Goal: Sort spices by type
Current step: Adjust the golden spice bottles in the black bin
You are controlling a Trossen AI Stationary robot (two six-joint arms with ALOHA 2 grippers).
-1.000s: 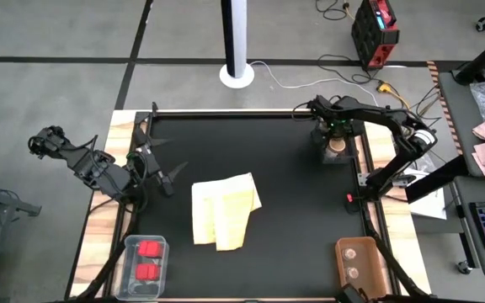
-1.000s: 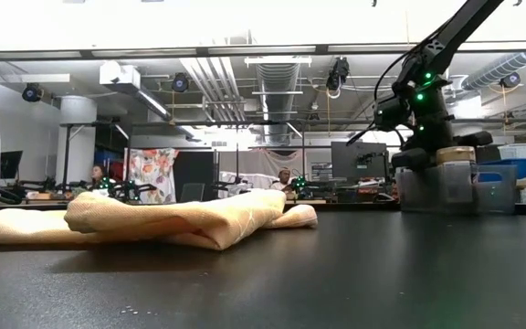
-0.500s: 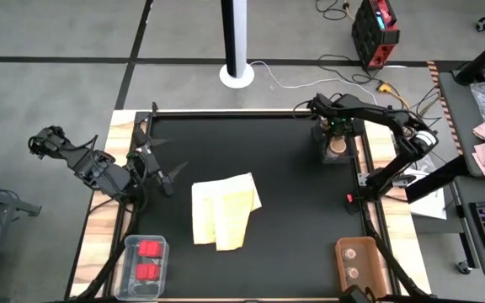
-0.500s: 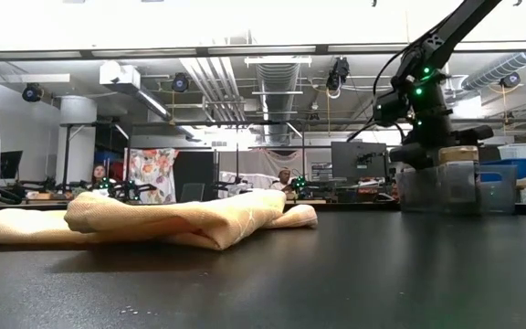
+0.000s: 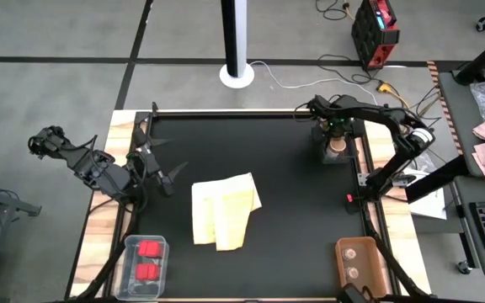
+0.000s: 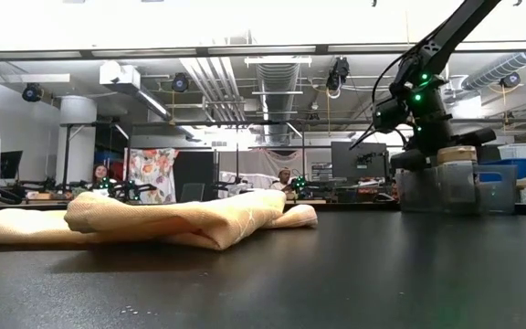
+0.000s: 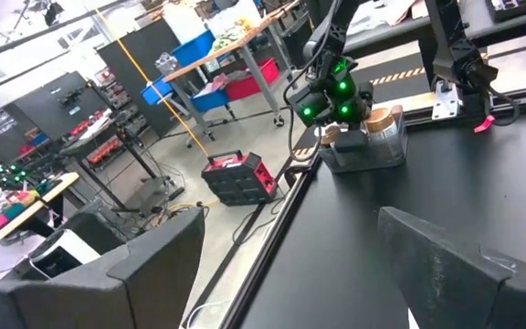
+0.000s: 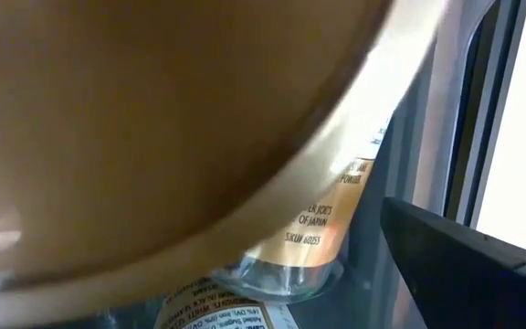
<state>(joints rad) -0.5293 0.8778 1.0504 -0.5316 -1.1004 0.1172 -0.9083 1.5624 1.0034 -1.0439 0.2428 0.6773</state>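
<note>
A clear container (image 5: pixel 349 156) stands at the table's far right and holds a jar with a tan-brown top (image 5: pixel 337 145). My right gripper (image 5: pixel 333 133) points down over it. In the right wrist view the tan top (image 8: pixel 153 110) fills the picture, above another labelled jar (image 8: pixel 318 228). One dark finger (image 8: pixel 464 256) stands apart from the top. Two red spice blocks (image 5: pixel 148 259) lie in a clear box at the near left. Two pale round ones (image 5: pixel 353 261) lie in a brown tray. My left gripper (image 5: pixel 160 164) hangs open at the table's left. My right gripper comes down from above over the jar's tan top (image 6: pixel 457 153). The one finger that shows stands clear of the top's rim. The top hides the other finger, so I cannot tell whether it touches.
A folded yellow cloth (image 5: pixel 223 210) lies in the middle of the black mat. The clear box (image 5: pixel 133 282) sits at the near left corner and the brown tray (image 5: pixel 341 252) at the near right. Bare mat lies between them.
My right gripper has turned a little about the line it points along, staying over the clear container. The tan-topped jar has kept its place.
</note>
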